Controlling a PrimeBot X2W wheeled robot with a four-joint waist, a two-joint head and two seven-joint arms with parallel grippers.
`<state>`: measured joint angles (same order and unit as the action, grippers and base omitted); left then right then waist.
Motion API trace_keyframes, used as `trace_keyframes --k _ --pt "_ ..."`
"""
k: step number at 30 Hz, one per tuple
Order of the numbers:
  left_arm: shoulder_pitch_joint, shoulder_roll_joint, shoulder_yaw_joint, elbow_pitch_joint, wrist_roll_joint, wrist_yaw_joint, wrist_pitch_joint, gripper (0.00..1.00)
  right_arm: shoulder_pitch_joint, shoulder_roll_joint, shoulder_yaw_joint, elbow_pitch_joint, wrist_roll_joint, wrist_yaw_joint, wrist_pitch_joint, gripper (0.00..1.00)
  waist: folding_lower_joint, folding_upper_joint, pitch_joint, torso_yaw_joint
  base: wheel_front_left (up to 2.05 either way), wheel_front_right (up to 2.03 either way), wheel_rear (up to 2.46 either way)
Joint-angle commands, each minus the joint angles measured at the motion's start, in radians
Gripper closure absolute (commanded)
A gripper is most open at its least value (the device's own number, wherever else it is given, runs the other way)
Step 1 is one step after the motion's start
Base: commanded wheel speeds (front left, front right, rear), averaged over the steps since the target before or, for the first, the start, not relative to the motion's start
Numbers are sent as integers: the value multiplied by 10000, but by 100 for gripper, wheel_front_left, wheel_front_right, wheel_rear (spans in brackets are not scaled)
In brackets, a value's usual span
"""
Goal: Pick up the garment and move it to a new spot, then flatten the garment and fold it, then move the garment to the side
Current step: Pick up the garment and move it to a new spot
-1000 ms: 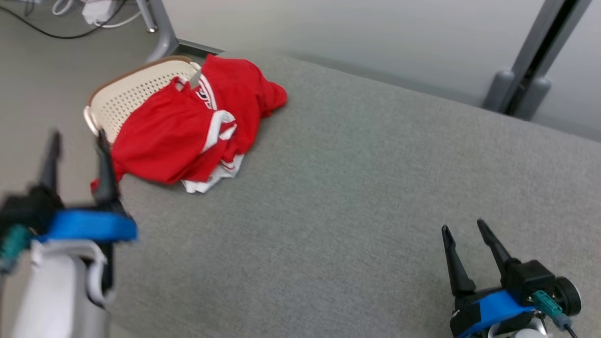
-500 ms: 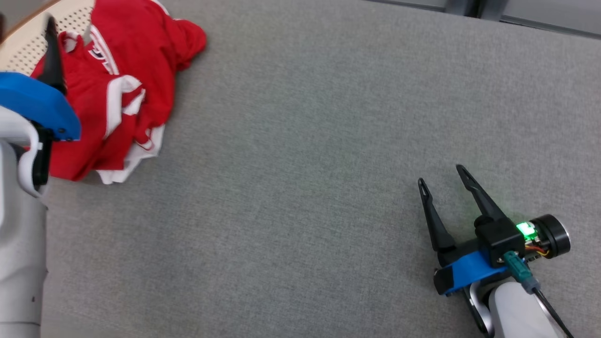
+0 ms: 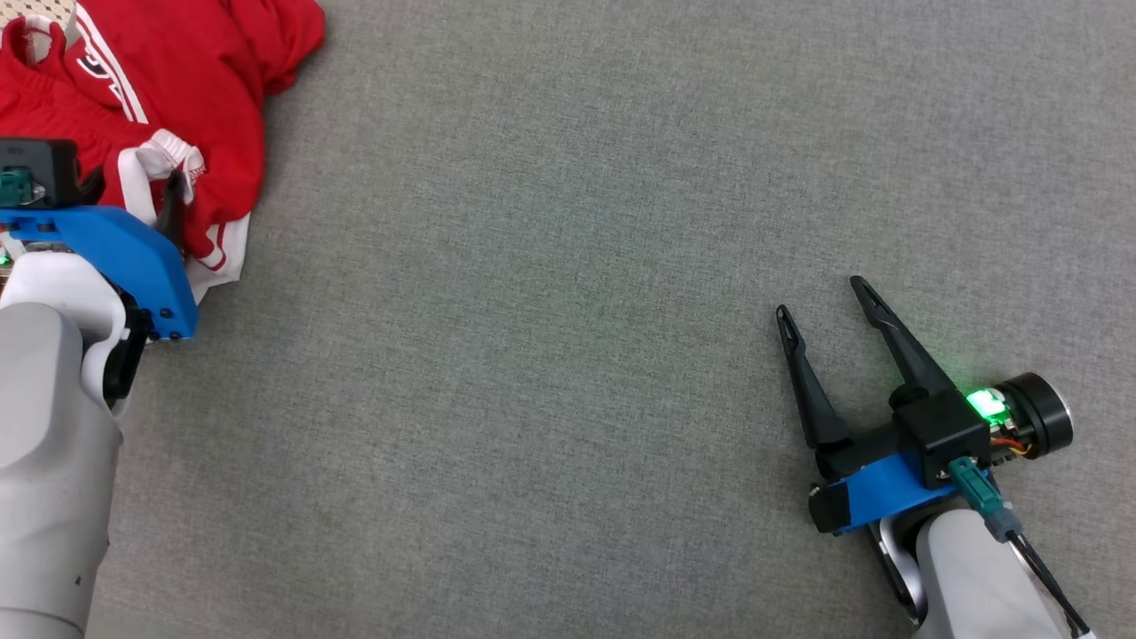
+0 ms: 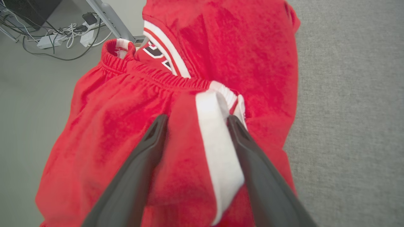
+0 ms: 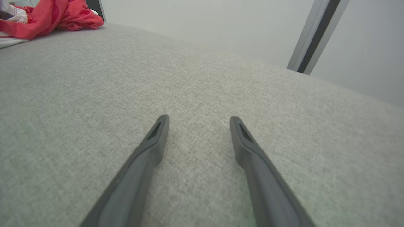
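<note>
The left gripper (image 4: 197,119) stands wide over the red garment (image 4: 252,50), whose white-edged fold lies between its fingers. I think it is deep enough to close now on that fold. The right gripper (image 3: 818,297), also wide, is well apart.
</note>
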<state>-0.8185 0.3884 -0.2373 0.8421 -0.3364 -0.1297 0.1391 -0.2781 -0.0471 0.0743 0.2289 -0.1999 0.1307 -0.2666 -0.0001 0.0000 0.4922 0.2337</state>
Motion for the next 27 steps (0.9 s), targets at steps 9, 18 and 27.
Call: trace_keyframes --k 9,18,27 --pt "-534 397 -365 424 -390 -10 -730 100 237 -46 222 397 559 3 28 0 1 0 -645 -4 0 0 0" --pt "-825 1086 -783 -324 -258 -11 -1538 100 751 -49 392 666 1496 1 24 0 1 0 -2359 -384 0 0 0" --pt "-1124 989 -2069 -2482 -168 -11 -1156 100 1609 -44 156 824 2305 1 24 0 1 0 -4051 -1551 0 0 0"
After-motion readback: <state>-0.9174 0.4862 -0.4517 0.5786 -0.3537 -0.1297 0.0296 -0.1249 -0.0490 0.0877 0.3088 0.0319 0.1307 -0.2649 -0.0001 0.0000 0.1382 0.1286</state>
